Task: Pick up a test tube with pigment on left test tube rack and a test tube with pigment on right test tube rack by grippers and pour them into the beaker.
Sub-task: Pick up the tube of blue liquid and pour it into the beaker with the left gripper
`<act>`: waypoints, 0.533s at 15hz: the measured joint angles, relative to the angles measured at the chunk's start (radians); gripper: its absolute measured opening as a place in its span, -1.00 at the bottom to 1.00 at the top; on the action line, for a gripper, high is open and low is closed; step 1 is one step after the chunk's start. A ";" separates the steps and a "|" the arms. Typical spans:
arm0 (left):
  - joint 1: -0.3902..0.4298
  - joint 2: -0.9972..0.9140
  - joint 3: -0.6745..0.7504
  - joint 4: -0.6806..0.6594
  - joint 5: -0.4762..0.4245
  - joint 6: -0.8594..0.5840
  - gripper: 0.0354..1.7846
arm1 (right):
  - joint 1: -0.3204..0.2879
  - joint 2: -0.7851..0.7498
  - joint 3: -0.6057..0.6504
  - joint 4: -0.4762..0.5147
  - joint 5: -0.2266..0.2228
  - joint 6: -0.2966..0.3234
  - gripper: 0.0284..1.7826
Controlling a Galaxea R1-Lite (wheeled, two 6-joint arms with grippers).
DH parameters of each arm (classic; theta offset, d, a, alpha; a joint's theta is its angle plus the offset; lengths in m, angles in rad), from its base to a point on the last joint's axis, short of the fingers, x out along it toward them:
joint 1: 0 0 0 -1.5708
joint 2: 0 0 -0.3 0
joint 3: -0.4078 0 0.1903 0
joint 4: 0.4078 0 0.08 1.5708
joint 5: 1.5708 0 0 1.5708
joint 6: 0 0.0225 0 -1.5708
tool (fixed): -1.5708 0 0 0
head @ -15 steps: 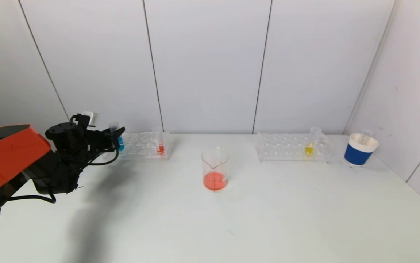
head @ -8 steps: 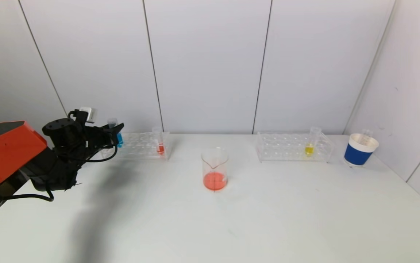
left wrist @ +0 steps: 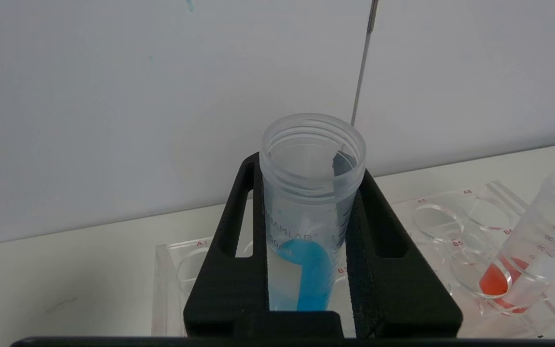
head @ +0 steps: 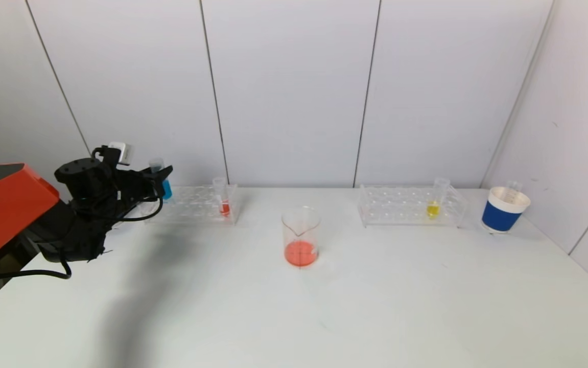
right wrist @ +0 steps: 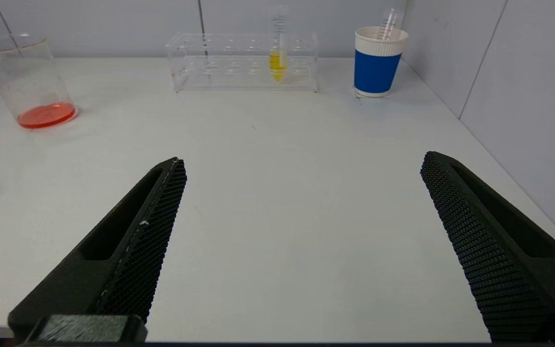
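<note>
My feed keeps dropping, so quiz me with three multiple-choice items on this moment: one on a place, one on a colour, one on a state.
1. Where does the beaker stand?
A. between the two racks
B. inside the right rack
C. beside the paper cup

2. What colour is the liquid in the tube held by the left tool?
A. yellow
B. blue
C. green

3. How is the right tool?
A. shut on a tube
B. open and empty
C. shut on the beaker

Answers:
1 A: it sits on the table midway between the left rack and the right rack.
2 B: blue fills the tube's lower part.
3 B: its fingers stand wide apart over bare table.
</note>
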 joint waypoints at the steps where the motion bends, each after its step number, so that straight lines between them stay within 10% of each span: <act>1: 0.000 -0.006 0.000 0.008 -0.001 0.000 -0.51 | 0.000 0.000 0.000 0.000 0.000 0.000 0.99; 8: 0.000 -0.036 -0.036 0.050 -0.002 0.000 -0.51 | 0.000 0.000 0.000 0.000 0.000 0.000 0.99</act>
